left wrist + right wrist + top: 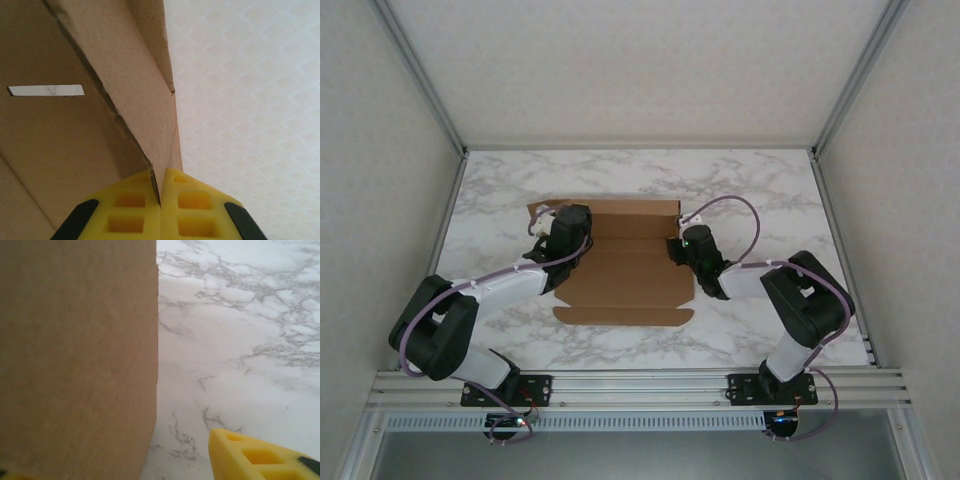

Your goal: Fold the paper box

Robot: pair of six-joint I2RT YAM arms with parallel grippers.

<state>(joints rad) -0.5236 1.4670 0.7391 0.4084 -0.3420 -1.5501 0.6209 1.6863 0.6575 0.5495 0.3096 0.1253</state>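
Left wrist shows my left gripper [161, 181] pinching the paper box [625, 268], which lies mid table [770, 200]; my right gripper [680, 248] stands apart round its right flap, and a crooked squeeze could crumple it.

The left arm [505, 282] reaches forward and bends inward, the left gripper [161, 180] pinched tight on a thin edge of the paper box [630, 270]. The right arm [760, 280] mirrors it, and the right gripper [678, 245] has its jaws apart.
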